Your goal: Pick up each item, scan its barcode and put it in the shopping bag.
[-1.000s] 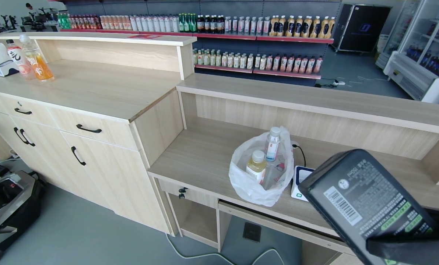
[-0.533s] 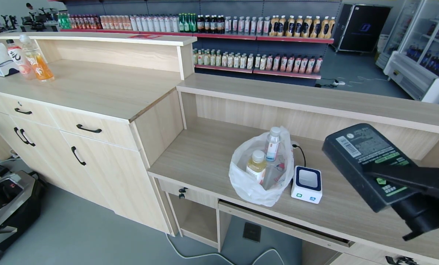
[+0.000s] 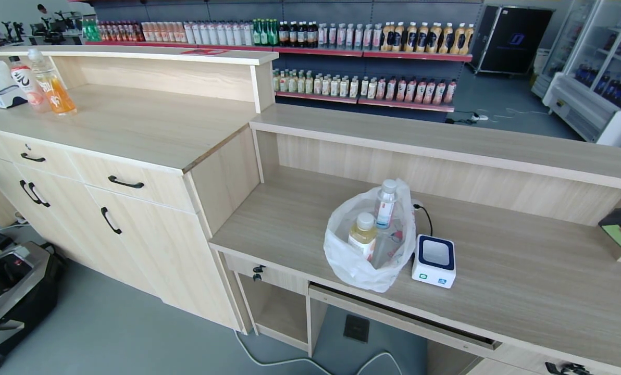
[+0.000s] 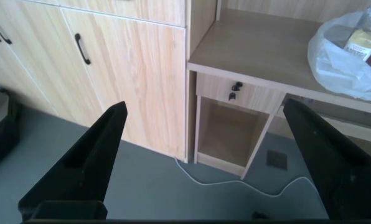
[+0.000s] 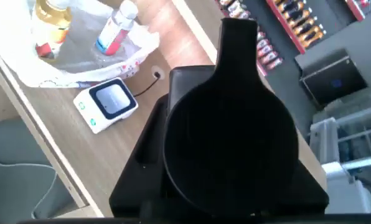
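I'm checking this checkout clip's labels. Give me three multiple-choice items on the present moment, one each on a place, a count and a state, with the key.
1. Where does the scanner stand?
A) on the floor
B) inside the bag
C) on the lower counter, right beside the shopping bag

2. How many bottles stand in the shopping bag?
A) two
B) one
C) four

3. How is the left gripper?
A) shut tight
B) open and empty
C) shut on the bag

Key:
1 C, the head view shows it on the counter next to the bag.
2 A, a yellow-drink bottle and a clear bottle poke out.
3 B, its fingers stand wide apart and grip nothing.
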{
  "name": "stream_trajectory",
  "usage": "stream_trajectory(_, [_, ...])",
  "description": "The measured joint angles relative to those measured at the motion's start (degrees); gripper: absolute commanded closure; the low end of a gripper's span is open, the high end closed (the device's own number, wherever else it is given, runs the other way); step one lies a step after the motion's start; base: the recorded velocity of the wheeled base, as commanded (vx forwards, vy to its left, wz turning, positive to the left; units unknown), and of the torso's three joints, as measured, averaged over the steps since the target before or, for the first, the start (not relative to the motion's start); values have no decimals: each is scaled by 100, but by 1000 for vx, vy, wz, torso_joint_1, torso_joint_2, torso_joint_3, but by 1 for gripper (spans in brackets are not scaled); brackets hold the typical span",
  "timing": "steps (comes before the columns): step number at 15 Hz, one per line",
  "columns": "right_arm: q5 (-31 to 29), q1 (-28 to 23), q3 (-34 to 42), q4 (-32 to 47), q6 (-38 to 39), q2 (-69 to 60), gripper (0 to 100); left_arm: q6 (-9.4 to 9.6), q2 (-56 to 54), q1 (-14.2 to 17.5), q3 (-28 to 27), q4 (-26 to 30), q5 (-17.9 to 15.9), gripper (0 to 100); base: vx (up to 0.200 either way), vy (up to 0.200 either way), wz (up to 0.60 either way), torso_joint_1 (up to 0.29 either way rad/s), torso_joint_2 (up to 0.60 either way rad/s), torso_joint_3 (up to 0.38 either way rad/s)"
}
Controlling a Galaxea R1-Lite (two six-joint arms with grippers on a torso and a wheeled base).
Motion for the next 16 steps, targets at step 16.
stream_trajectory(16, [-2917, 794, -9, 917, 5407, 634, 100, 0, 0, 2, 0, 0, 0, 0, 0, 0, 225, 1, 0, 1])
